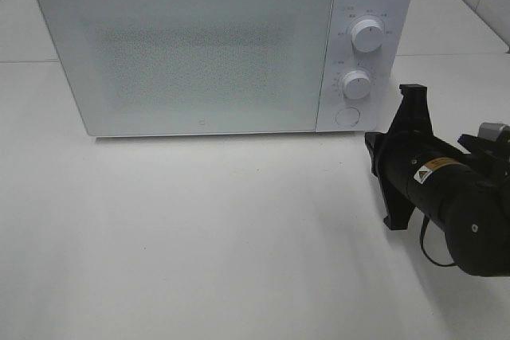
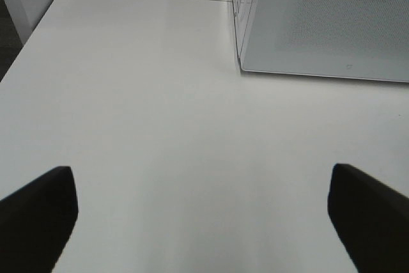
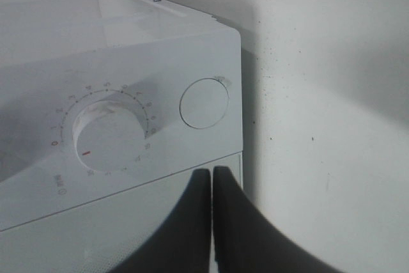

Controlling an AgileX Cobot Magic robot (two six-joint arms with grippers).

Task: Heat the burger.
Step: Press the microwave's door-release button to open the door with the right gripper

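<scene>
Left gripper (image 2: 201, 177): black fingers spread wide, holding nothing, above the plain white tabletop (image 2: 147, 126), off the oven's left front corner. White box-shaped microwave oven (image 1: 199, 53): frosted door shut. The burger shows in no view, so its place cannot be told. Right-hand panel: two white round dials (image 1: 366, 34) and a round button (image 1: 348, 116). Right gripper (image 3: 211, 172): fingers pressed together, empty, close before the panel.

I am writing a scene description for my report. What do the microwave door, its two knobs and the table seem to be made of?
Microwave door: probably glass or glossy plastic; it is pale and slightly reflective, with a fine dotted mesh pattern showing through.
Knobs: likely white plastic with a matte finish; they show no metallic shine.
Table: a smooth white surface, perhaps laminate; it has a soft sheen and no visible grain.
</scene>
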